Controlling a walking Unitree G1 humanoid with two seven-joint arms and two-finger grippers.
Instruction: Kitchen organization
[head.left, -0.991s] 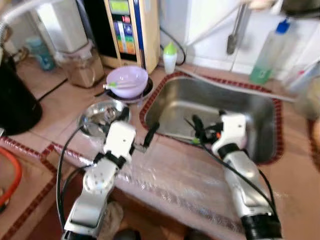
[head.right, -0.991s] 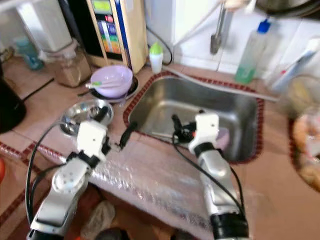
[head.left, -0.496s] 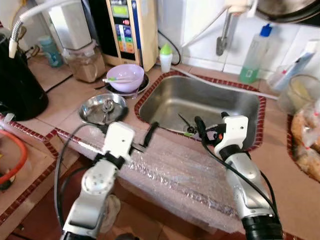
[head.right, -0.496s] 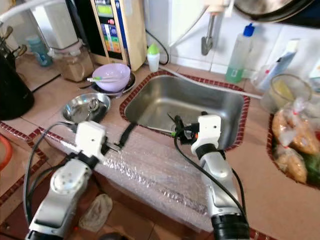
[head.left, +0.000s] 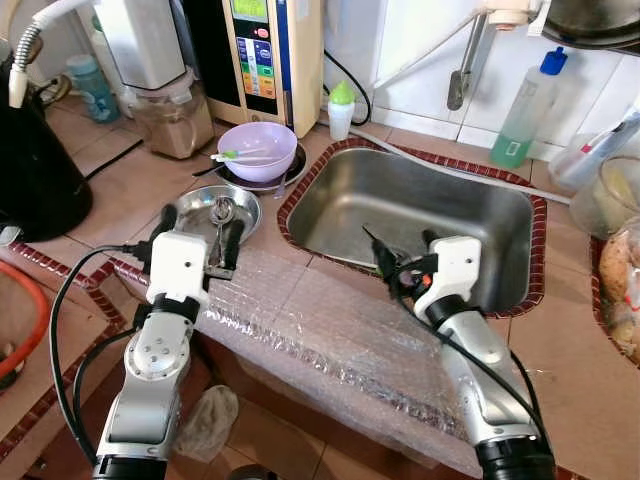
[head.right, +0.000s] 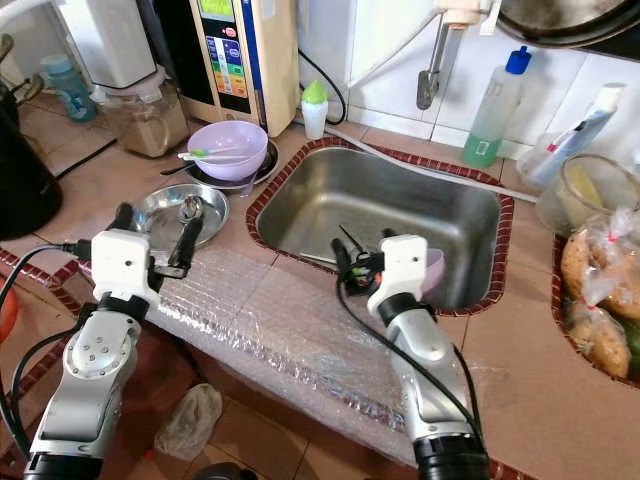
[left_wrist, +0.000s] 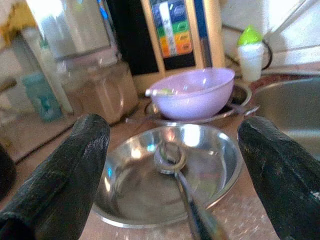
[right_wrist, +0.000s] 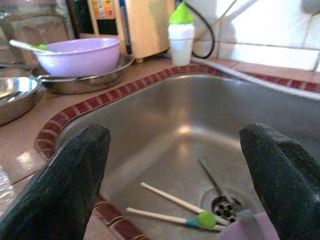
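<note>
- steel sink (head.left: 520, 235) at 1 o'clock from the bubble wrap sheet (head.left: 330, 335); inside it two pale chopsticks (right_wrist: 172, 207) with a green-tipped end, lying by the drain (right_wrist: 222, 205); a lilac object partly seen at the sink's near right
- purple bowl (head.left: 257, 152) sits on a dark pan, at 11 o'clock from the sink; holds a white-and-green spoon (head.left: 232, 155)
- shallow steel dish (left_wrist: 150, 175) at 6 o'clock from the purple bowl; a metal utensil (left_wrist: 172, 167) lies in it
- jar (head.left: 168, 120) with brown contents at 9 o'clock from the purple bowl; green-capped small bottle (head.left: 342, 108) at 2 o'clock from it
- left gripper (head.left: 195, 235) over the near edge of the steel dish; fingers spread apart, nothing held
- right gripper (head.left: 385, 265) at the sink's near rim; fingers spread, nothing held
- versus half a second back: left gripper has swung from the wrap's edge by the sink toward 10 o'clock, now at the dish; right gripper stays near the rim; whole view shifted, so the camera moved
</note>
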